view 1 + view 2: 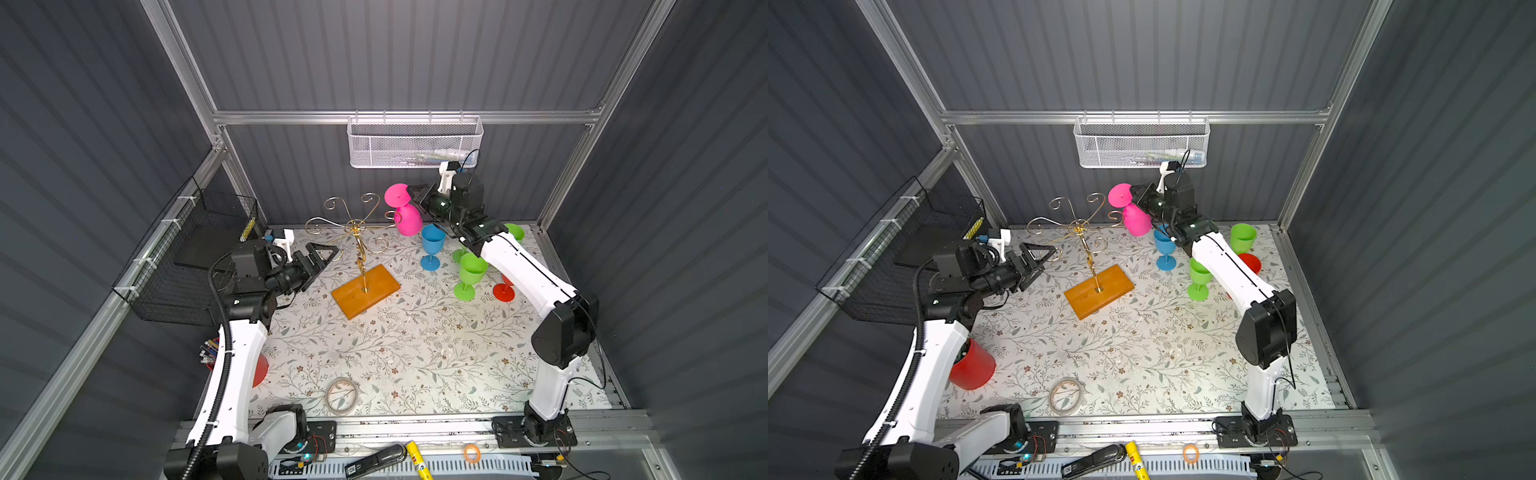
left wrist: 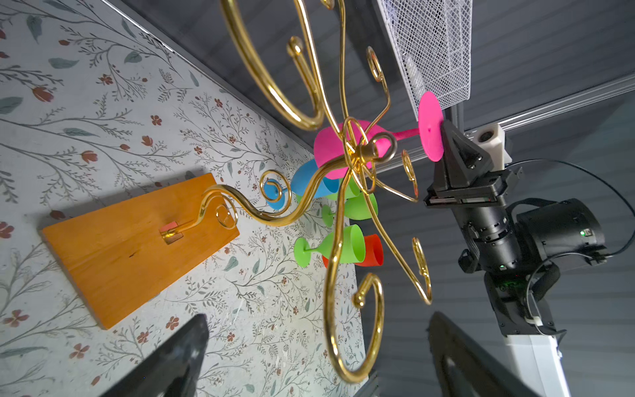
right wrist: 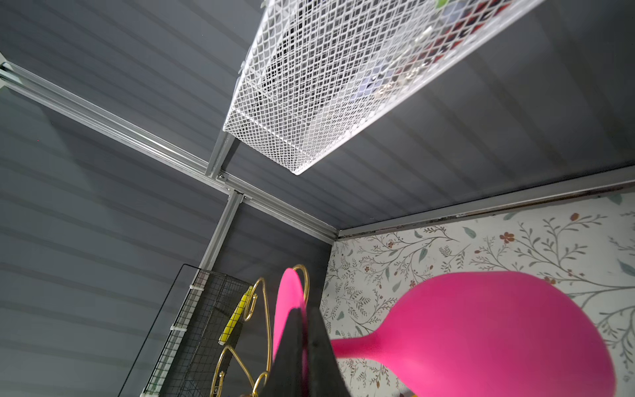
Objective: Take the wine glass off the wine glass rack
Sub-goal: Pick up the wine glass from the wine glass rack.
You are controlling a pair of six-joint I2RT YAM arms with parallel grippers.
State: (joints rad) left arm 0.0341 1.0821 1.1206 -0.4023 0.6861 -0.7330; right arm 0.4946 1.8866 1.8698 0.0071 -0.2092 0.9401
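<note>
My right gripper (image 1: 414, 194) is squeezed tight on the flat foot of the pink wine glass (image 1: 408, 221). The glass is upside down in the air, just beside a curly arm of the wine glass rack (image 1: 357, 297). My left gripper (image 1: 325, 261) is wide open near the rack, holding nothing.

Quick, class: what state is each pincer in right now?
The left pincer is open, holding nothing.
The right pincer is closed on the foot of the pink glass.

Even, bright light with soft shadows; wrist views blur close up.
</note>
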